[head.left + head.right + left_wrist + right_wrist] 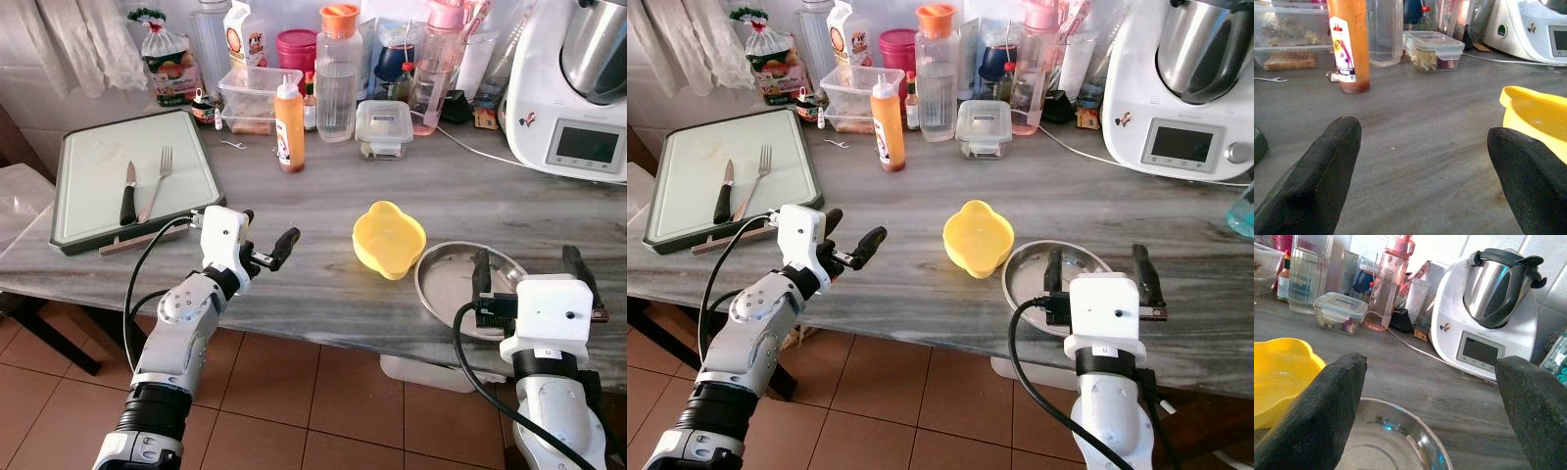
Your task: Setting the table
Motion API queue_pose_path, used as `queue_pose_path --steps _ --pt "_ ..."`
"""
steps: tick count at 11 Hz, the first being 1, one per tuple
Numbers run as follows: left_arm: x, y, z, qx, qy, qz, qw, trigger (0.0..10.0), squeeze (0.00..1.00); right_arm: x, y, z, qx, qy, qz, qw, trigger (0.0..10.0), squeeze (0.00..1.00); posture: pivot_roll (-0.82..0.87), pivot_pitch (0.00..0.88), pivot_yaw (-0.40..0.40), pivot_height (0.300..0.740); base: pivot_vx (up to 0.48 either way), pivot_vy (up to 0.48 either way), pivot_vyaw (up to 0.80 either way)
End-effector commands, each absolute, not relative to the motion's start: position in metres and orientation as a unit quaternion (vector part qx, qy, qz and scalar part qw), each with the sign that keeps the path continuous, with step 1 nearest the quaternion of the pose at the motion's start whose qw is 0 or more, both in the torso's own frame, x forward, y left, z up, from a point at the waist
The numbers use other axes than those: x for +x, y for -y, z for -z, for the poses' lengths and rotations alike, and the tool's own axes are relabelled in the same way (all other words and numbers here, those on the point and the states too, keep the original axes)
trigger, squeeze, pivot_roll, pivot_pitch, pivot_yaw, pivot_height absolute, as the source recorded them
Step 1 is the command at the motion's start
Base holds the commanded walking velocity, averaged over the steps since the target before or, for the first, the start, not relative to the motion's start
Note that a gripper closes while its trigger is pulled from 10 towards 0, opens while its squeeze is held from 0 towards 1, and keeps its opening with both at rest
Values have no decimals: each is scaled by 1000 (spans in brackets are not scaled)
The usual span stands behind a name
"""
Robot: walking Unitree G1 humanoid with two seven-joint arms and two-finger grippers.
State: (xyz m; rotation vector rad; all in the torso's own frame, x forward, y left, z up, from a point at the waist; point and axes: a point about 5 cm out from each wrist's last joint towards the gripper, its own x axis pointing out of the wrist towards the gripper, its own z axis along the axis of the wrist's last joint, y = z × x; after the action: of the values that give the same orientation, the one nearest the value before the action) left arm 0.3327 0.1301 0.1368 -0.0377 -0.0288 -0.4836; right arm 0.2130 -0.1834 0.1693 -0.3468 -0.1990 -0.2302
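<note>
Left tool (266, 242) spread, low over grey desk (323, 186). Right tool (527, 274) spread above steel plate (446, 274) (near desk edge). Yellow bowl (389, 238) just beside plate. Fork (158, 181), knife (128, 192) on tray (98, 157).

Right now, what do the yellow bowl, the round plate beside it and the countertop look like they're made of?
Yellow bowl: likely plastic or silicone, with an opaque matte colour and a soft wavy rim.
Round plate: metal, probably stainless steel, with a silvery mirror-like sheen and reflections.
Countertop: looks like grey stone, perhaps marble, smooth with streaky veining, though it could be laminate.
</note>
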Motion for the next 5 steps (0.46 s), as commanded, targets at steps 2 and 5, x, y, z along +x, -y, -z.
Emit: queue_pose_path --steps 2,5 --pt "337 -129 -139 -13 8 247 969 10000 0 215 183 -169 -169 99 112 974 10000 0 33 81 29 740 0 0 0" --pt "340 -128 -141 -22 5 246 969 10000 0 216 182 -170 -166 101 108 975 10000 0 30 77 28 740 0 0 0"
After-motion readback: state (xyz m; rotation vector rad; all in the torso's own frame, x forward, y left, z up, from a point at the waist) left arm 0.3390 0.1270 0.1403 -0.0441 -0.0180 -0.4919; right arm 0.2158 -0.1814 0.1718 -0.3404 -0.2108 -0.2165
